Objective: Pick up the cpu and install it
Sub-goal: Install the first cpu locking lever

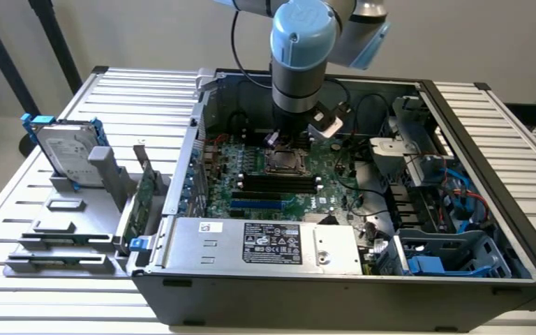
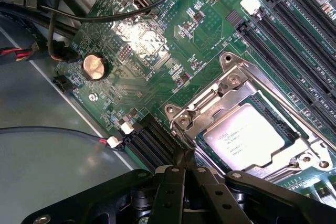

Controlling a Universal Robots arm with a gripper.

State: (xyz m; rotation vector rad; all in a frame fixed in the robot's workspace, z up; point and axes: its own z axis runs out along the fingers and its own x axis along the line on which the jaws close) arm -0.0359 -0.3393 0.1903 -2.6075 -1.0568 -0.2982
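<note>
Hovering with closed, empty jaws, the gripper (image 2: 185, 174) sits behind the chip (image 2: 245, 137), which lies flat in its socket (image 2: 231, 80); any rise should be straight.

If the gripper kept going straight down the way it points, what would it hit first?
Most likely the edge of the socket frame holding the cpu. The shut gripper points down at the motherboard just beside it; depth is unclear.
</note>
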